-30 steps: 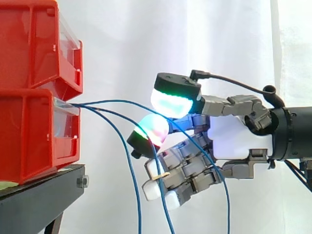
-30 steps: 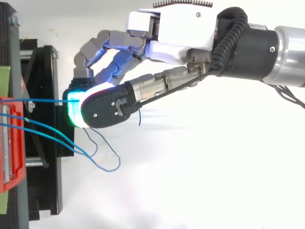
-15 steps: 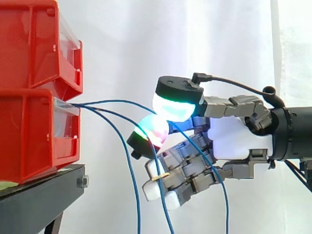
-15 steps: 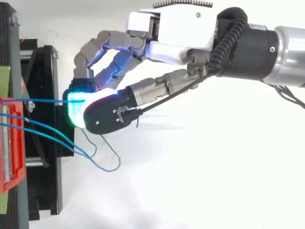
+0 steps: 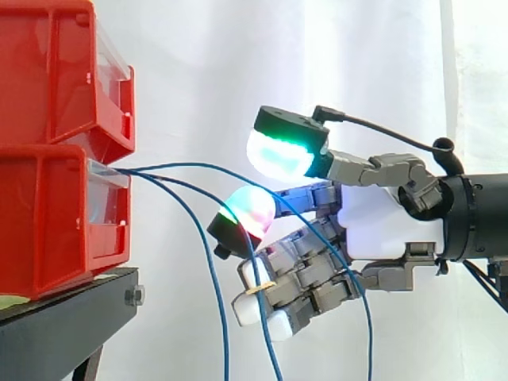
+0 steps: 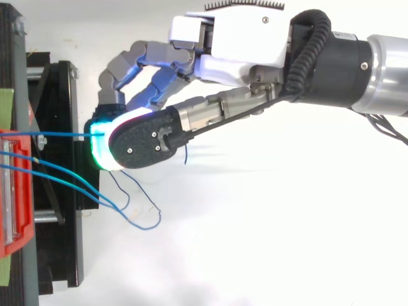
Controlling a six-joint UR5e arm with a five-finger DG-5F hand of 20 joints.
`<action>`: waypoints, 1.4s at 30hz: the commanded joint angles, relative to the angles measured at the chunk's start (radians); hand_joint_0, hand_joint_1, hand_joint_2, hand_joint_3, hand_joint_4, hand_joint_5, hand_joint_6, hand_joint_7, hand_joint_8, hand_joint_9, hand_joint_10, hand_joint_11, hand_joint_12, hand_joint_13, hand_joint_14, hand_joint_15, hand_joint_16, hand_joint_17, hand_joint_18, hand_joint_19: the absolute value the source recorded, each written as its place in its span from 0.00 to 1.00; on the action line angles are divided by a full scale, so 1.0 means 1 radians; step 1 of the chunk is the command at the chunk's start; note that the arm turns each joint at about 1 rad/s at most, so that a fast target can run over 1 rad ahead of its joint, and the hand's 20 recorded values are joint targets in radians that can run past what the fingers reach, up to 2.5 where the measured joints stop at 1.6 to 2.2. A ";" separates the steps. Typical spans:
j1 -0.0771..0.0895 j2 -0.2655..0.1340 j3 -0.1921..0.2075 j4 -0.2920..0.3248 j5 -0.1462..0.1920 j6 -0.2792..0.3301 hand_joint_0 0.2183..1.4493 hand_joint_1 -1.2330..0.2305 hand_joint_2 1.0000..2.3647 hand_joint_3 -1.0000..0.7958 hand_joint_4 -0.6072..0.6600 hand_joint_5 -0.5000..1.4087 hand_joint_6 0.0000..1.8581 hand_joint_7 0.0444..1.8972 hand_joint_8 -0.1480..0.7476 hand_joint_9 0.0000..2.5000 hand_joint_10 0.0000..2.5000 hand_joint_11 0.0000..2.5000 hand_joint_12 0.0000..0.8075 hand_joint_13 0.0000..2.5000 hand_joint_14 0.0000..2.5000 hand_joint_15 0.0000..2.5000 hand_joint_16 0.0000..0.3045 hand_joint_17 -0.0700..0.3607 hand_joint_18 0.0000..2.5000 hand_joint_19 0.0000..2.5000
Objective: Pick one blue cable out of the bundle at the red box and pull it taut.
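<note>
Thumb pad (image 5: 278, 155) hangs clear of the fingertip (image 5: 250, 210), hand (image 5: 389, 226) unclenched, blue cable (image 5: 190, 165) loose between; a skewed pinch could miss it or snag neighbouring cables (image 5: 224, 333) at the red box (image 5: 48, 214).

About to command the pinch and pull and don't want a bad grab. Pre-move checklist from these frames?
1. One cable lined up: ok. In the side view the upper blue cable runs between the thumb pad and finger pad of the hand.
2. Pinch closed: not ok. The pads stand apart.
3. Other cables clear: not ok. A second blue cable hangs across the curled lower fingers.
4. Taut: not ok. It arcs and droops.
5. Anchored at the lower red bin: cannot tell.
</note>
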 commanded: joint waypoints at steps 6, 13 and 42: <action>0.000 0.000 0.000 0.000 0.000 0.001 0.29 0.43 0.01 0.48 0.57 0.19 0.48 0.47 0.62 0.37 0.00 0.24 0.54 0.30 0.01 0.19 0.20 0.49 0.26 0.20; 0.000 0.000 0.007 0.000 0.000 0.001 0.31 0.35 0.01 0.53 0.61 0.19 0.49 0.47 0.62 0.36 0.00 0.24 0.54 0.30 0.01 0.18 0.21 0.49 0.27 0.19; -0.017 0.034 0.007 -0.047 0.005 -0.093 0.32 0.32 0.01 0.52 0.60 0.18 0.49 0.51 0.61 0.46 0.00 0.49 0.51 0.30 0.01 0.19 0.18 0.45 0.26 0.20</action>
